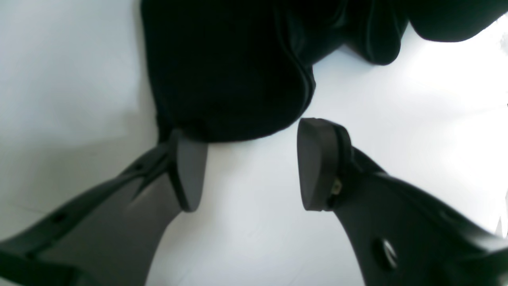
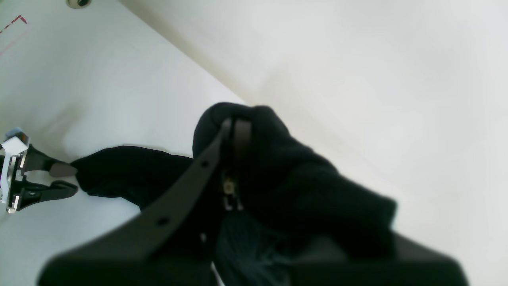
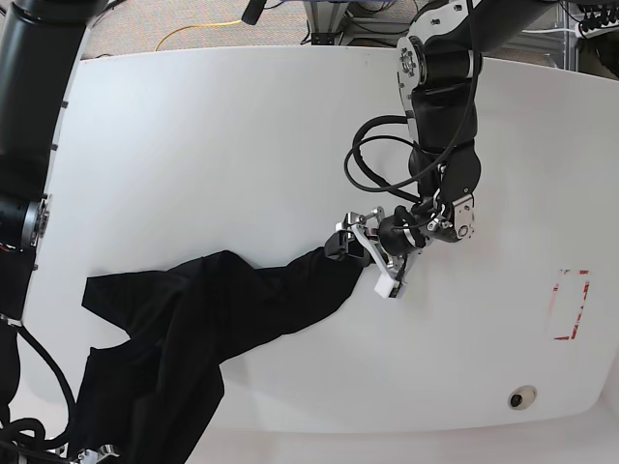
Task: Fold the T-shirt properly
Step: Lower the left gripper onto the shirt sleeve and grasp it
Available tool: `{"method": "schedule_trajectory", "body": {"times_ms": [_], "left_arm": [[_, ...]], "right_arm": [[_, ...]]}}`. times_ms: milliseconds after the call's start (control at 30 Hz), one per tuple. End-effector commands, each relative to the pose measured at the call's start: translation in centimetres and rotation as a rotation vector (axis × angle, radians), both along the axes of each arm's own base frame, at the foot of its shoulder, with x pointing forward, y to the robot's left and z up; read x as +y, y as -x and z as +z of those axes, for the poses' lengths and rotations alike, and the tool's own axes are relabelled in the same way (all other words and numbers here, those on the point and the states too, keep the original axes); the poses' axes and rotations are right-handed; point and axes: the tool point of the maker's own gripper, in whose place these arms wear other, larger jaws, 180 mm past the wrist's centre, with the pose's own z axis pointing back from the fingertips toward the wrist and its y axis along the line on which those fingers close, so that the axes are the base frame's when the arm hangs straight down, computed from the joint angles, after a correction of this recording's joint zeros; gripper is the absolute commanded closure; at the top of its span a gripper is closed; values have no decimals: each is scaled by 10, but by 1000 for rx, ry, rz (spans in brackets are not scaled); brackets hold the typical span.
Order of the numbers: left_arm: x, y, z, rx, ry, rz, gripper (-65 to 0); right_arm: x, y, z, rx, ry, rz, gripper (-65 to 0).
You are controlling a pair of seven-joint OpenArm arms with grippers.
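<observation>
Bunched in the right gripper (image 2: 238,131), whose jaws are clamped on it, the T-shirt (image 3: 222,309) is strung unfolded from the surface's (image 3: 242,145) near-left corner toward the open-jawed left gripper (image 1: 254,163); no fold is made.

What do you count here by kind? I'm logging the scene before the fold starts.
T-shirt: 1
Grippers: 2, the left gripper open at a shirt edge, the right gripper shut on the shirt
Table: 1
Red marked rectangle: 1
Total: 5
</observation>
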Motion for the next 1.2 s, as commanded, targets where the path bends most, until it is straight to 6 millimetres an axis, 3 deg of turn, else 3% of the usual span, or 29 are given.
{"method": "schedule_trajectory", "body": {"times_ms": [0,100,200,400,800,933,1167], "left_arm": [[0,-14,21,-62,17,3,-339],[25,-18,29,-79,-59,6,-339],[34,-20,37,-102,-86,18,-339],[34,-11,15,-34,-81,15,-339],[7,-16,-3,30,35,20,-339],[-12,-14,-3,43,68,3,-339],[-20,-27,11,-2,104,30,-339]], "right_arm": [[3,3,32,-86,-28,16,0],[3,3,33,-87,-27,16,0],[3,3,33,-87,-27,16,0],[3,3,33,-87,-28,17,0],[0,4,39,-102,-54,14,0],[0,4,39,-102,-54,14,0],[-1,4,39,-101,-52,10,0]]}}
